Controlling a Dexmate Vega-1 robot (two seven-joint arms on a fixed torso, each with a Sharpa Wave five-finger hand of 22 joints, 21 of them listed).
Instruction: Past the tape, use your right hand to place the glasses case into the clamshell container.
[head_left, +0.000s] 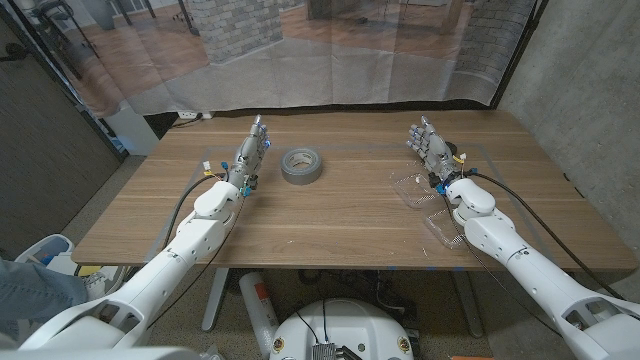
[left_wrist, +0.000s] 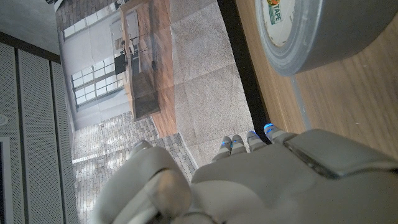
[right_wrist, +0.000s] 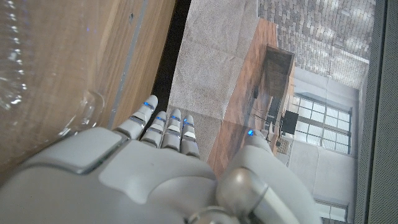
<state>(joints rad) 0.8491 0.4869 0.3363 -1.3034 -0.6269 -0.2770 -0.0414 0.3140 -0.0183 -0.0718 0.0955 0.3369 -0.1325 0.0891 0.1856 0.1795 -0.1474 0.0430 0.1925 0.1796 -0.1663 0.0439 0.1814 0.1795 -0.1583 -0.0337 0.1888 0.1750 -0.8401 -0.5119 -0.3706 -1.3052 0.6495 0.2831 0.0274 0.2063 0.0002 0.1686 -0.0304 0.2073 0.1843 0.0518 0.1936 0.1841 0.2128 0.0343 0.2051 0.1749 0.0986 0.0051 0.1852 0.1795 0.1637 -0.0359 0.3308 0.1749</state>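
Note:
A clear plastic clamshell container (head_left: 412, 186) lies open on the wooden table's right side, partly under my right forearm; its clear plastic (right_wrist: 13, 56) also shows in the right wrist view. My right hand (head_left: 429, 148) stands just beyond it, fingers stretched toward the far edge, holding nothing. A grey roll of tape (head_left: 301, 164) lies at the table's middle, and its edge (left_wrist: 323, 31) shows large in the left wrist view. My left hand (head_left: 250, 153) stands left of the roll, fingers extended and empty. A small dark shape (head_left: 459, 157) sits right of my right hand; I cannot tell what it is.
The wooden table (head_left: 330, 225) has a far edge close beyond both hands, with a backdrop printed with a room scene behind it. A concrete wall (head_left: 590, 90) rises on the right. A white bin (head_left: 45, 252) and someone's blue-clad leg (head_left: 30, 288) show at the lower left.

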